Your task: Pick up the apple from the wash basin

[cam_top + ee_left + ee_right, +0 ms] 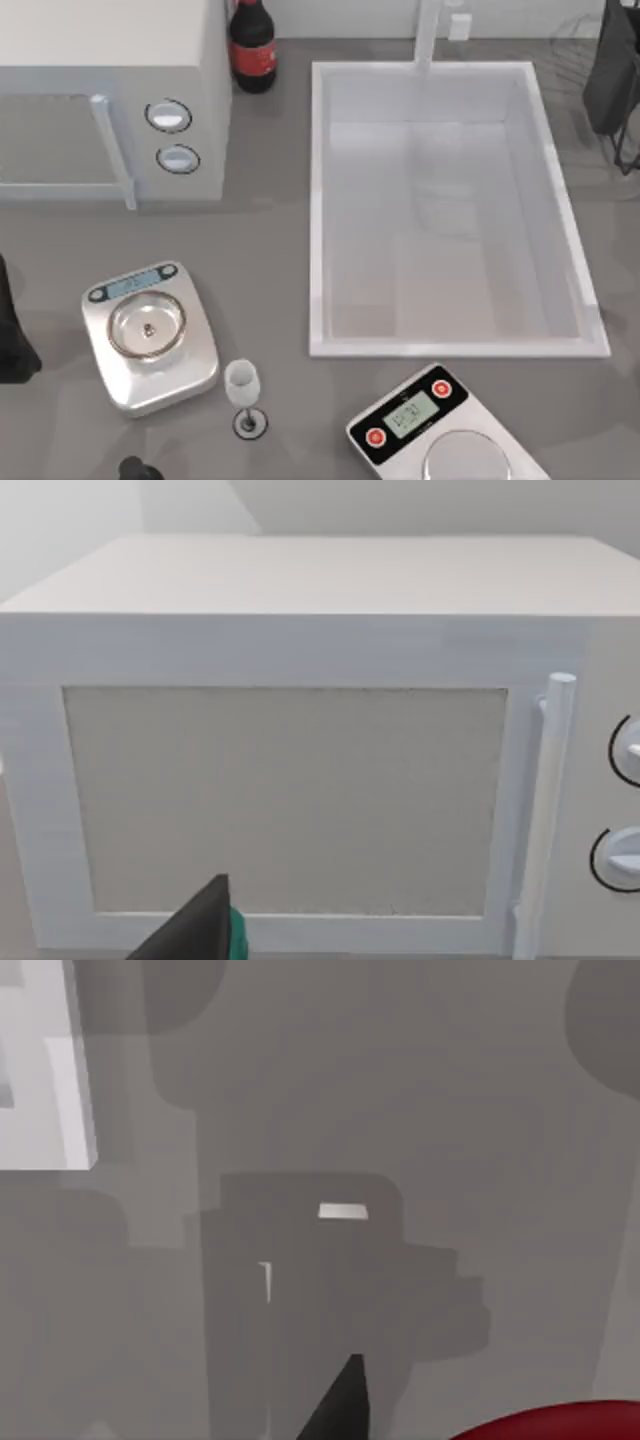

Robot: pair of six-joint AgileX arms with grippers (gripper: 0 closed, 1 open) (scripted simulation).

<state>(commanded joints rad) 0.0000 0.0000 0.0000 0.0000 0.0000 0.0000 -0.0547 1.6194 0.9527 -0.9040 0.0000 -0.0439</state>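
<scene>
Red shows at the near edge of the right wrist view: a glossy curve that I take to be the apple (560, 1425), hard up against the right claw (612, 85) and well above the grey counter (420, 1080). I cannot tell whether the claw is wide, narrow or clamped on the fruit. The wash basin (460, 348) lies off to one side of and below this claw, and its white floor looks bare from above, so the apple seems to be out of it already.

The main risk, as I judge it, is a slip. The fruit is round and slick, and so little of it shows that a hold, if there is one, could be off-centre. A quick swing or a loosened grip would drop it onto the counter beneath the claw, where it would roll, or against the basin's thick rim.

My left claw (200, 930) sits parked, facing the microwave (300, 780) door.
</scene>
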